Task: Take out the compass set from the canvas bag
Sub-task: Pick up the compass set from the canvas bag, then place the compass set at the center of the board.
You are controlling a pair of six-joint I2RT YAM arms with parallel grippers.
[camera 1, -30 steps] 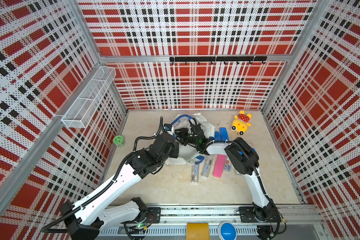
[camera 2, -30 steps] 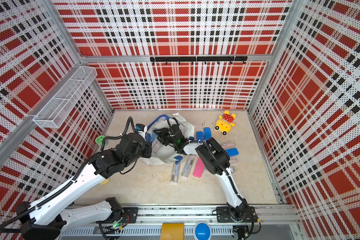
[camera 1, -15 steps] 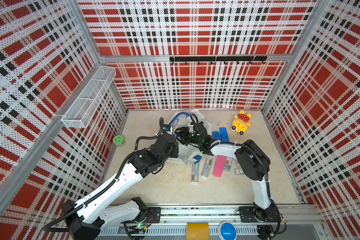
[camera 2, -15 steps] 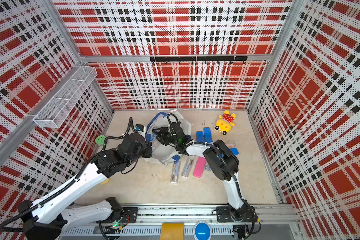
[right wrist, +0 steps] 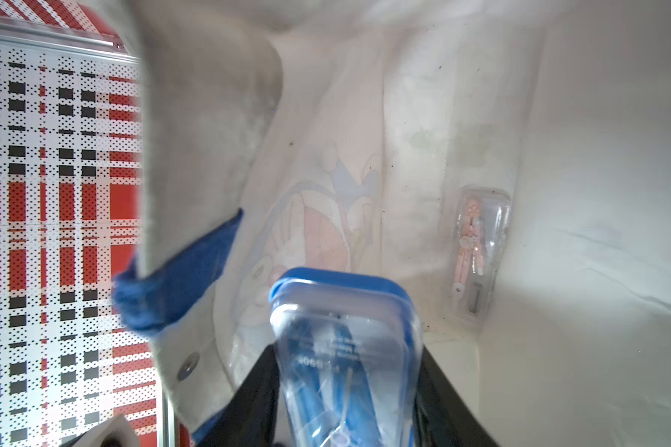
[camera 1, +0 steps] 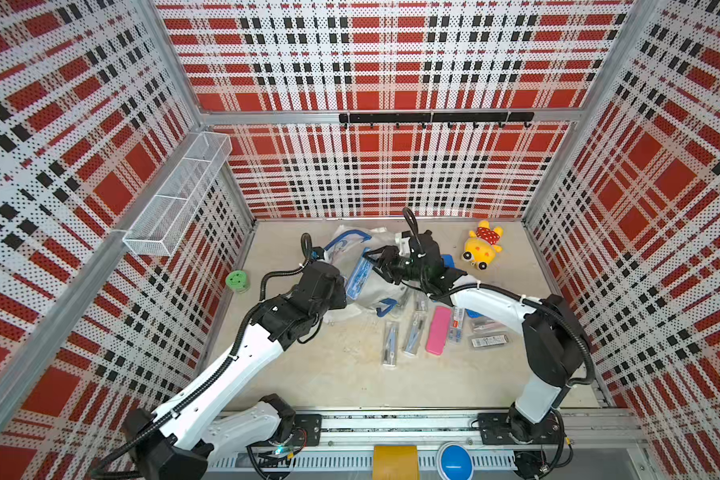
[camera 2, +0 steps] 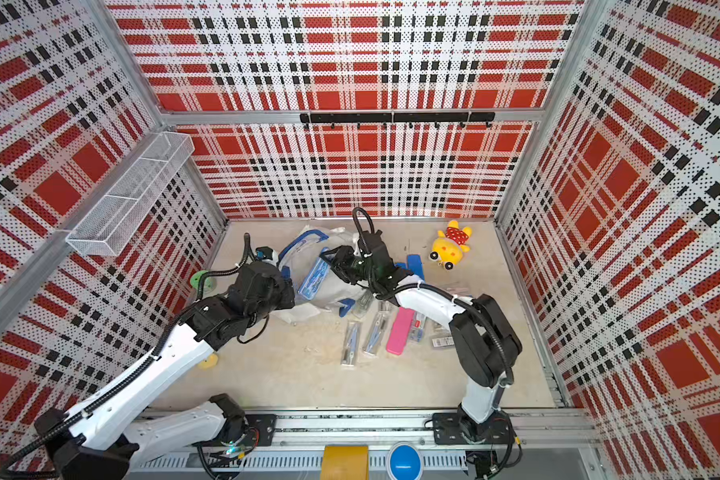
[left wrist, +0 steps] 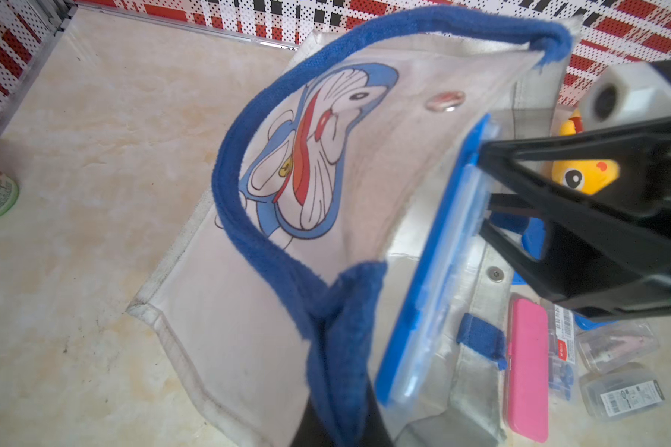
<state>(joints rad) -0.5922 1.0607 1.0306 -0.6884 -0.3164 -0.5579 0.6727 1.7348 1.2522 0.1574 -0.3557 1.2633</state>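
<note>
The compass set [left wrist: 430, 278] may slip: the right gripper [right wrist: 345, 394] jaws clamp only its one-o'clock end, left gripper [left wrist: 341, 429] jaws pinch the canvas bag [left wrist: 229, 348] handle [left wrist: 225, 193].

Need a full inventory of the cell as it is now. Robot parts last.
canvas bag: 1, off-white with blue handles, mid-table
compass set: 1, blue case, at bag mouth
pink compass: 1, in clear pack, deep inside bag
clear cases: at least 2, table in front of bag
pink case: 1, beside clear cases
blue cases: count unclear, partly hidden behind right arm
plush toy: 1, yellow and red, back right of table
green tub: 1, left table edge
wire basket: 1, white, left wall
hook rail: 1, black, back wall
left claw: shut on bag handle
right claw: gripping compass set
</note>
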